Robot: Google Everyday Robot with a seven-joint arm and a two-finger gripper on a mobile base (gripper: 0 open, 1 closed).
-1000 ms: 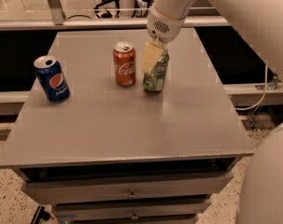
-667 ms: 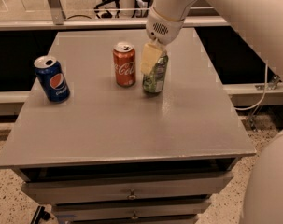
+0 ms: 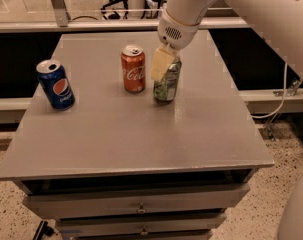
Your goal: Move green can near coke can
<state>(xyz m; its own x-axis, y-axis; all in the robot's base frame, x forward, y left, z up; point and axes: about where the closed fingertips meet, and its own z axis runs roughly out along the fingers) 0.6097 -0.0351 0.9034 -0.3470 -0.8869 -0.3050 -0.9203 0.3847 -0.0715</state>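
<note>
Green can (image 3: 167, 84) stands upright on the grey bench (image 3: 141, 134), just beside the coke can (image 3: 133, 70).
The moving seems done: the two cans are close, with only a small gap between them, so I judge that only letting go and lifting away are left. The pincer (image 3: 165, 64) is at the top of the green can; whether it grips or is loose, I cannot tell. I count three cans: one green, one coke, and one blue can (image 3: 56, 84) well apart on the left.
</note>
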